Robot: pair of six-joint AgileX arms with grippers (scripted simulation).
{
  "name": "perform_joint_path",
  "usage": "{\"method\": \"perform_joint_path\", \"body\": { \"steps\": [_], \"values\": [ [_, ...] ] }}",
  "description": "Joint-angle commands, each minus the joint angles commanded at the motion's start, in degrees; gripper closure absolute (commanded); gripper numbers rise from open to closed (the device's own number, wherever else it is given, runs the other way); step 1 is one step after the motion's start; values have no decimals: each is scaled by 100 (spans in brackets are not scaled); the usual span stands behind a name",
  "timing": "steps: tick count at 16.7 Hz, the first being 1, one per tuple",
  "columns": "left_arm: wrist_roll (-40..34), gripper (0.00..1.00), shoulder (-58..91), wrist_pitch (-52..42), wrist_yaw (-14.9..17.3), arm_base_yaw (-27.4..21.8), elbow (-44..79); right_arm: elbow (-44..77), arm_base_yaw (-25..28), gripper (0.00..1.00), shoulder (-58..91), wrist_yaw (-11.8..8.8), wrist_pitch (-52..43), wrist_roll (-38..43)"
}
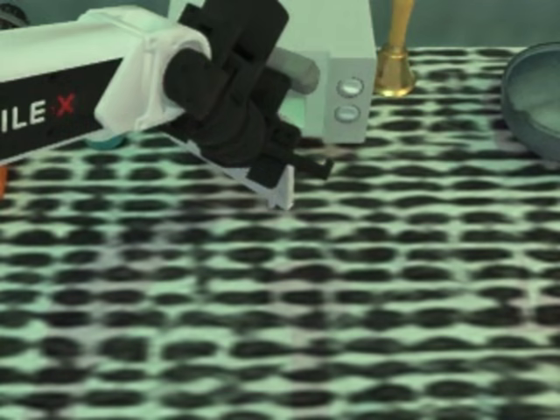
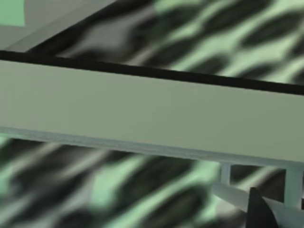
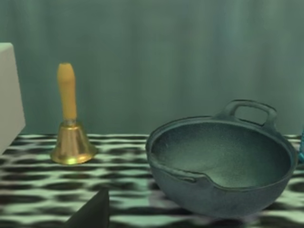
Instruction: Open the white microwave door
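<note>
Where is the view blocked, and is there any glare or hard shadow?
Top view: the left arm covers most of the white microwave. Left wrist view: the white microwave door fills the frame. Right wrist view: unblocked; the brass bell shows a glint, the pan soft shading. The right arm is outside the top view.

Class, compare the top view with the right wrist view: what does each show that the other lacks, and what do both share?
Only the top view shows the left arm, its left gripper at the swung-out white microwave door, and two silver knobs. Only the right wrist view shows the whole dark pan with its loop handle. Both show the brass bell, the white microwave and the patterned table.
</note>
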Motion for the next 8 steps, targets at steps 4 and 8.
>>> {"method": "perform_joint_path", "body": {
  "steps": [4, 8],
  "values": [
    [-34, 100, 0, -1, 48, -39, -2, 0, 0, 0, 0, 0, 0, 0],
    [260, 100, -142, 33, 181, 69, -175, 0, 0, 0, 0, 0, 0, 0]
  ]
}}
